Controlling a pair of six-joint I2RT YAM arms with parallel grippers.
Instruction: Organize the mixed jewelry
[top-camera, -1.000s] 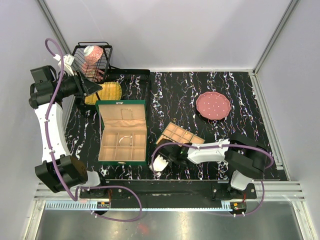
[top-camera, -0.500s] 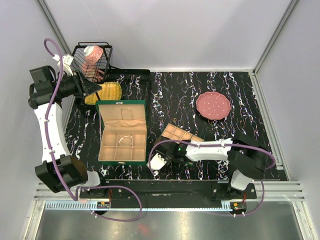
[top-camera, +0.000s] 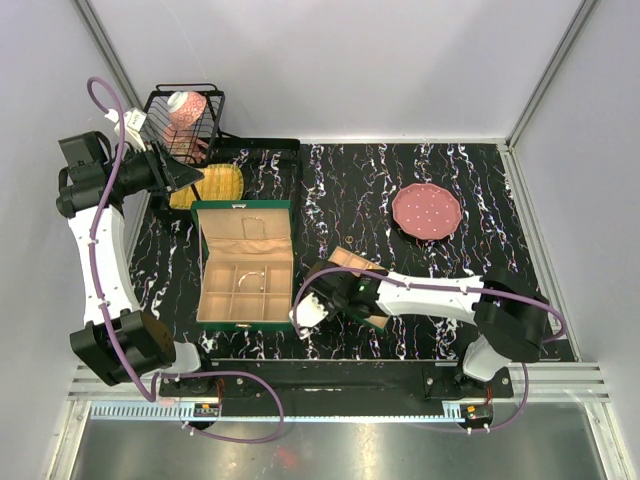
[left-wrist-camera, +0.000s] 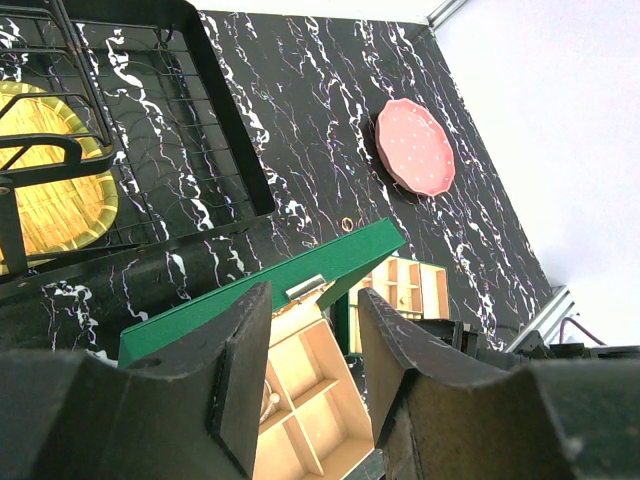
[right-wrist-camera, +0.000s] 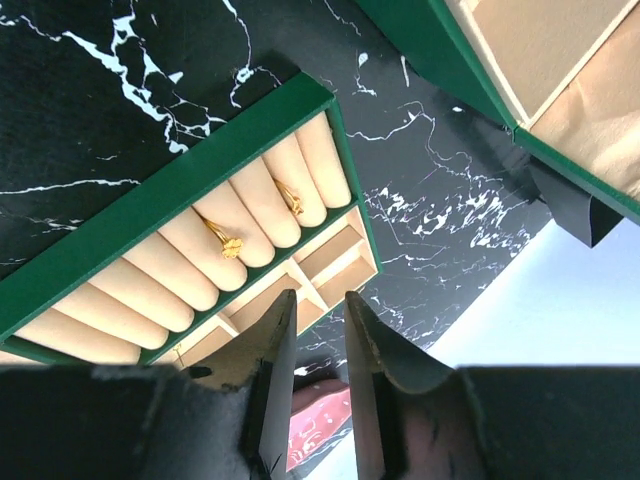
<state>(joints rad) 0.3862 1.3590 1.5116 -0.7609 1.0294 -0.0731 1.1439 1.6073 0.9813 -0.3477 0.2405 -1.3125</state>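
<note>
Two gold rings sit between rolls in the green box.

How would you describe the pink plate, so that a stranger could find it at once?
Look at the black marbled table and go to its far right part, well away from the open green box. The pink plate lies there alone; it has a wavy rim and white dots, while the other plate, far left, is yellow.

The open green box, lid up, fills the left part of the near edge, and the ring tray lies just beside it, leaving my right gripper only a narrow strip between them. The wire basket and yellow plate crowd the far-left corner. Beyond the tray the table lies bare but for a small gold ring, out to the pink plate by the right edge.
</note>
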